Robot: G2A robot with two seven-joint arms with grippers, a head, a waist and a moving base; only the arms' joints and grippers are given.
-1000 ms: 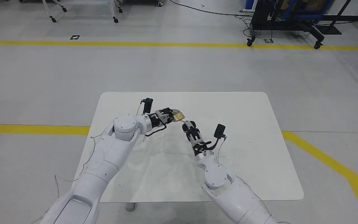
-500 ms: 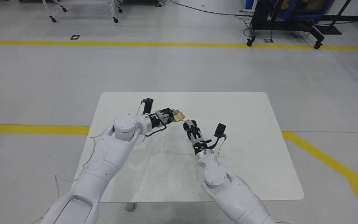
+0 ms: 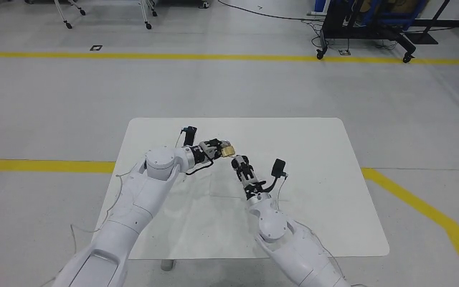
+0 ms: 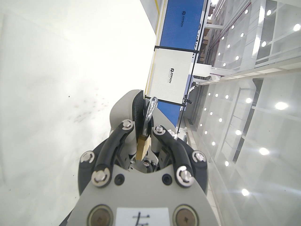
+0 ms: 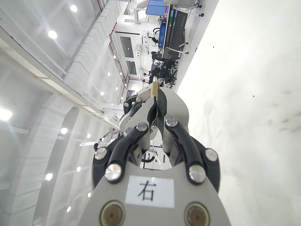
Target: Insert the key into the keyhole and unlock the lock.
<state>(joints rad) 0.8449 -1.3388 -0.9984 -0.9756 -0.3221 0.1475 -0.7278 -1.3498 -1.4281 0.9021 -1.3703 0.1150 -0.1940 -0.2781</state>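
Note:
A small brass padlock (image 3: 228,151) is held above the white table (image 3: 308,215) by my left gripper (image 3: 223,148), which is shut on it. In the left wrist view its brass body (image 4: 142,148) sits between the fingers, and its silver shackle (image 4: 150,109) runs up along the black pad. My right gripper (image 3: 236,162) is just in front of the lock, pointing at it, with its tip almost touching. It is shut, and the key is mostly hidden between its pads. In the right wrist view the brass lock body (image 5: 154,90) shows right at that gripper's (image 5: 156,96) tip.
The white tabletop (image 5: 247,71) carries faint dark scuff marks and nothing else. Both arms meet over its middle. Yellow floor lines run past both sides of the table and beyond its far edge, with carts and a rack far behind.
My right gripper has shifted slightly left and closer to the padlock. The left gripper has stayed in place, but the lock has turned a little in it.

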